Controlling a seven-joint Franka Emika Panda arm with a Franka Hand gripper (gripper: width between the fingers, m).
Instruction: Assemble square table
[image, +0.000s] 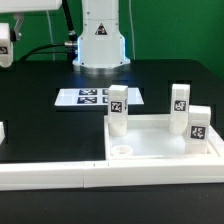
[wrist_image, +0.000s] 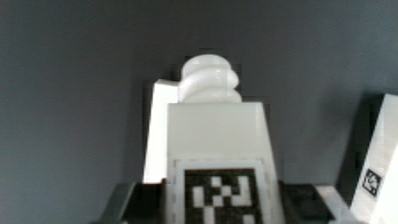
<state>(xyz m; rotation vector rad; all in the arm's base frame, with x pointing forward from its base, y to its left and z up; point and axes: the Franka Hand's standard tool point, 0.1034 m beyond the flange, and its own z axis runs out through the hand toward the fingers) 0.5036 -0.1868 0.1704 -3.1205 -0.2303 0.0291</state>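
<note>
Hand (wrist_image: 222, 208): clamped on a white leg (wrist_image: 217, 140). Dark fingers (wrist_image: 128, 205) show at either side of its tagged end, and only their tips enter the wrist view.
Hand, exterior view (image: 4, 45): at that view's upper left, cut off by the frame edge; the grip itself cannot be made out there.
Held leg: its rounded tip points away from the camera; its tag is cropped and blurred.
Edge piece (wrist_image: 377, 145): white and tagged, mostly outside the wrist view; which part it is cannot be told.
Table top (image: 150, 148): lies flat on the dark surface (image: 40, 110), well apart from the hand, with one round socket (image: 122, 150) visible.
Standing legs: three upright at the top, (image: 118, 105), (image: 180, 100) and (image: 198, 122); their seating is hidden.
Marker board (image: 88, 96): beyond the top, near the robot base.
Border rail (image: 50, 176): runs along the near side.
</note>
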